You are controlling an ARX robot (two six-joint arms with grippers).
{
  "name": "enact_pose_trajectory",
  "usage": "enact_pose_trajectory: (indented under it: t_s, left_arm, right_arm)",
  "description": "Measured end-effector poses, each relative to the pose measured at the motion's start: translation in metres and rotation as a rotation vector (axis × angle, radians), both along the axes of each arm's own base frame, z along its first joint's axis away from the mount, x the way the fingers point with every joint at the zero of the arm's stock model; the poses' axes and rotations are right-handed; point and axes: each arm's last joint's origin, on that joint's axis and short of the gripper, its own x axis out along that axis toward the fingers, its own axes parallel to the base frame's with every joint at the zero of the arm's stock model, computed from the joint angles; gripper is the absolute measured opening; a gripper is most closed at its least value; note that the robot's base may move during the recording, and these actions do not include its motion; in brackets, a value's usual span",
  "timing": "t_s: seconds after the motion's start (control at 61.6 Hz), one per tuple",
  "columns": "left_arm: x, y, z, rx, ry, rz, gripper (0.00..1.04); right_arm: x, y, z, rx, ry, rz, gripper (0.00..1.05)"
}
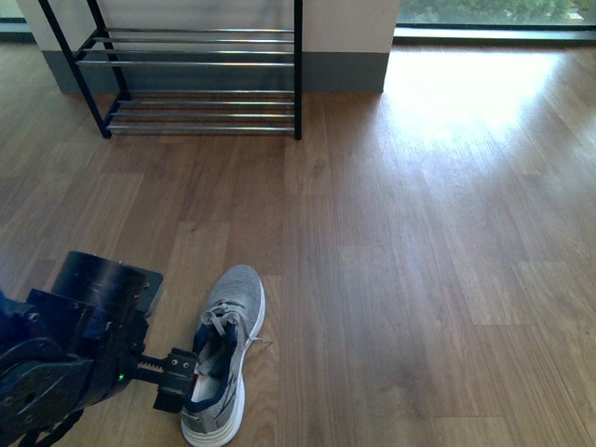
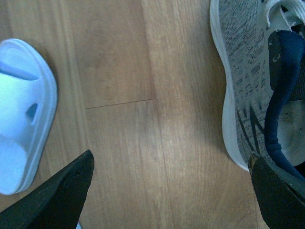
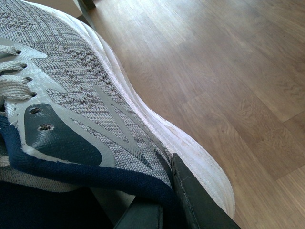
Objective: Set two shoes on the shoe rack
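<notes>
**A:** Quick, where was everything?

**B:** One sneaker lay flat on the floor, toe toward the shoe rack, well apart from it. Your left tool was spread wide, one finger at the navy collar, the other over bare floor near a blue sandal. The right tool wasn't in front view. Its wrist cam showed it prob. clamped on the second sneaker at the collar wall. Couldn't tell if that shoe was lifted or resting.

**A:** Risks?

**B:** If you'd closed the left tool as it stood, it looked set to pinch only soft knit collar, so the shoe could've sagged or twisted out. The outer finger could've nudged the sandal too. Same thin grip on the right, so a fast swing might've shed it. Rack tiers were bars w/ gaps, so a narrow toe or heel could've dipped between them.

**A:** Room?

**B:** Plenty. Floor btwn sneaker and rack was bare, and wide open to the right. Tight spots were the rack's black uprights and the wall just behind it.
</notes>
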Motion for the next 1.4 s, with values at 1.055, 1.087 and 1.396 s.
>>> enact_pose_trajectory:
  t_s: [1.055, 1.087, 1.396]
  left_arm:
    - [0.051, -0.07, -0.014, -0.094, 0.02, -0.14, 0.95]
    - [0.051, -0.069, -0.013, -0.094, 0.02, -0.141, 0.95]
    - [0.043, -0.061, -0.016, -0.076, 0.073, -0.132, 0.95]
  right_arm:
    - [0.0, 0.0, 0.0, 0.0, 0.0, 0.0, 0.02]
    - [0.0, 0.0, 0.0, 0.0, 0.0, 0.0, 0.02]
    - [0.0, 0.0, 0.0, 0.0, 0.0, 0.0, 0.02]
